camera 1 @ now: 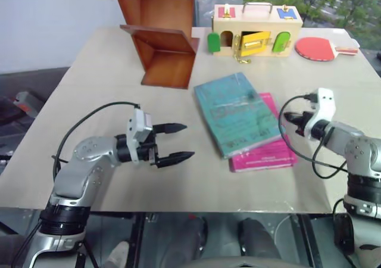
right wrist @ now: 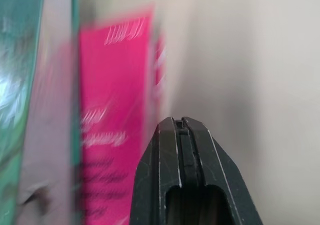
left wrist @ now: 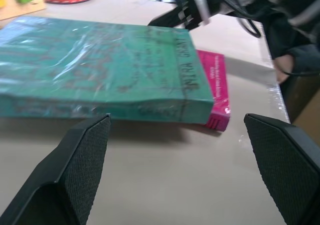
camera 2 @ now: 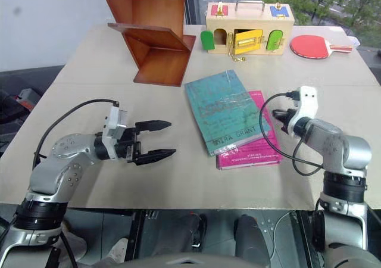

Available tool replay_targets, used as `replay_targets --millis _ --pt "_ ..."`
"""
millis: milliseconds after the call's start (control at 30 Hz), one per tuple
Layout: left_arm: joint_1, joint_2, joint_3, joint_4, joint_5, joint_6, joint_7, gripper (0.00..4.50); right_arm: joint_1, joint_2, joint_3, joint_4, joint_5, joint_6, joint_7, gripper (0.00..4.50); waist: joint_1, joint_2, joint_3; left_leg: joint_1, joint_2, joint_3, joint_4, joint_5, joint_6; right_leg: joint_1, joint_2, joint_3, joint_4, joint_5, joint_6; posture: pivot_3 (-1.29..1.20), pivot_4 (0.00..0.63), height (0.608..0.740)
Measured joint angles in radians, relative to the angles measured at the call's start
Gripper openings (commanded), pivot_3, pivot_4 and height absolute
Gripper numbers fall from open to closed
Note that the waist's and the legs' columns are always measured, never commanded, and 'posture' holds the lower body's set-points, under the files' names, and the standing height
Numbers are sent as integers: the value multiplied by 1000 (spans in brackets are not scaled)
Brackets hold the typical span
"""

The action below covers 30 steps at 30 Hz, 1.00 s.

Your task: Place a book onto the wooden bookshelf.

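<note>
Book (camera 1: 237,112) flat, long axis toward bookshelf (camera 1: 162,36) (slightly angled); left claw (camera 1: 174,142) wide, right claw (right wrist: 181,126) closed.

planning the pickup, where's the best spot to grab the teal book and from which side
Probably the long spine edge of the teal book, from the robot's left. It lies flat on the pink book, and that edge overhangs the table, leaving a gap underneath. The open left hand already faces it.
</note>
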Motion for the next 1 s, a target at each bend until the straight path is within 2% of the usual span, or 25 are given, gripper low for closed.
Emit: replay_targets --millis 67,233,333,367,533,633,700,833,933,1000 --pt "1 2 8 10 3 -9 -3 4500 74 -39 -28 -69 -15 -42 20 794 -1 0 0 0 0 1 0 0 0 0 0 0 0 0 0 0 150 740" --pt "-2 11 13 76 22 -43 -34 4500 403 -110 -187 -460 160 -64 206 2850 -9 3 -1 3 3 0 -1 -2 2 2 0 0 1 0 0 0 150 740" --pt "-9 11 9 106 35 -59 -45 4500 549 -133 -273 -625 275 -60 275 4296 -12 3 -1 5 3 0 -1 -3 4 4 0 1 1 0 0 0 150 740" --pt "-13 11 9 115 36 -61 -48 4500 594 -144 -296 -661 301 -59 288 4447 -10 3 -1 5 3 0 0 -3 4 4 -1 0 2 0 0 0 150 740" --pt "-37 32 14 169 43 -63 -68 4500 937 -183 -432 -818 414 -173 336 4447 5 1 -2 5 3 0 0 -3 4 4 -1 -1 1 0 0 0 150 740" --pt "-55 31 35 195 26 14 -30 4500 1021 -211 -438 -821 444 -308 297 4447 -1 -1 -4 7 3 2 1 -3 4 6 -2 2 1 0 1 0 150 740" --pt "-88 18 46 215 -7 113 22 4500 1032 -259 -426 -822 444 -364 273 4447 -1 -2 -3 9 3 1 1 -3 4 9 -2 0 1 0 1 0 150 740" --pt "-221 -52 70 256 -131 509 236 4500 971 -373 -355 -827 452 -422 214 4447 7 -4 -2 15 3 -3 1 -3 4 17 -1 -3 -1 -1 1 0 150 740" --pt "-336 -175 129 354 -192 805 436 4500 847 -457 -263 -828 448 -438 153 4447 14 -6 -2 17 2 -3 1 -3 4 19 1 -4 -1 -1 2 0 150 740" --pt "-387 -261 177 425 -210 939 548 4500 783 -479 -191 -830 447 -449 122 4447 16 -9 -1 16 2 -4 1 -1 1 19 1 -5 -2 -1 2 0 150 740"
